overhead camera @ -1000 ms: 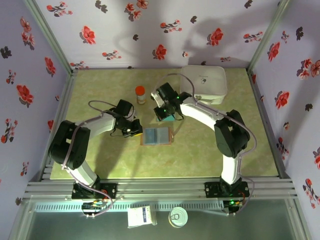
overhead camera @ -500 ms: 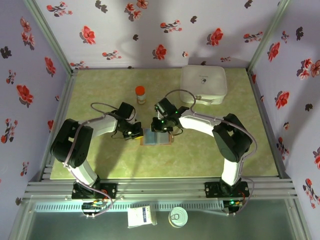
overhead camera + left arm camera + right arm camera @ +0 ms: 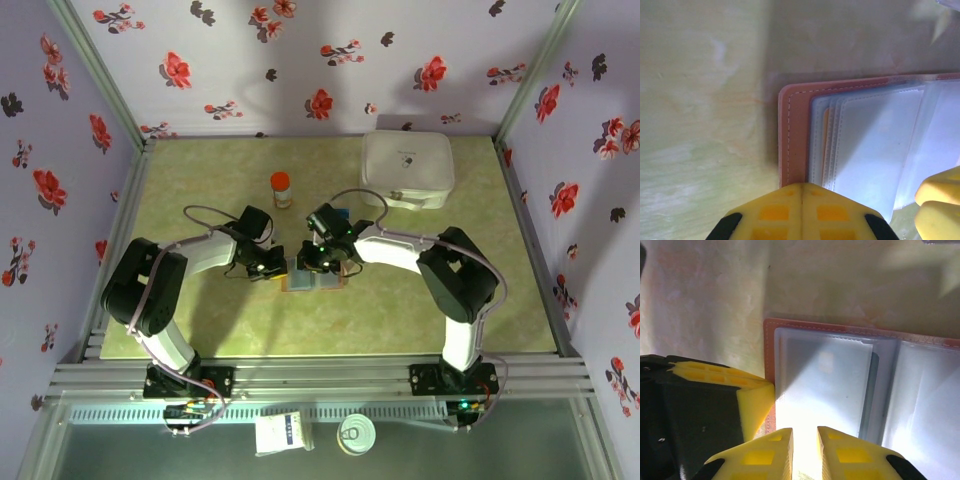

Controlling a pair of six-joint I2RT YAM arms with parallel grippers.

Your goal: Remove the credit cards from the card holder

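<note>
1. The holder [image 3: 330, 281] lies open and flat in the middle of the table, pockets up, between the two grippers.
2. A blue card [image 3: 341, 213] seems to lie on the table already, just beyond the far side of the holder, behind the right wrist. It is small in the top view, so I am not fully sure that it is a card.
3. In the left wrist view an orange edge [image 3: 826, 145] shows between the clear pocket sheets. I judge that at least one card is not yet out. How many are left I cannot tell.
4. The left gripper [image 3: 802, 195] has its jaws together and its tips rest on the brown left border of the holder. It looks to me like it pins the holder down.
5. The right gripper [image 3: 804, 435] stands over the left pocket with its jaws a little apart. I see nothing between them. I judge that the task is somewhere in its middle part and that the next card is not yet gripped.
6. One second before, the right gripper is farther away, beyond the far edge of the holder, with something teal under it. Now it is nearer, above the left half of the holder.
7. The left gripper was just left of the holder and is now on its left border. The holder itself is in the same place.
</note>
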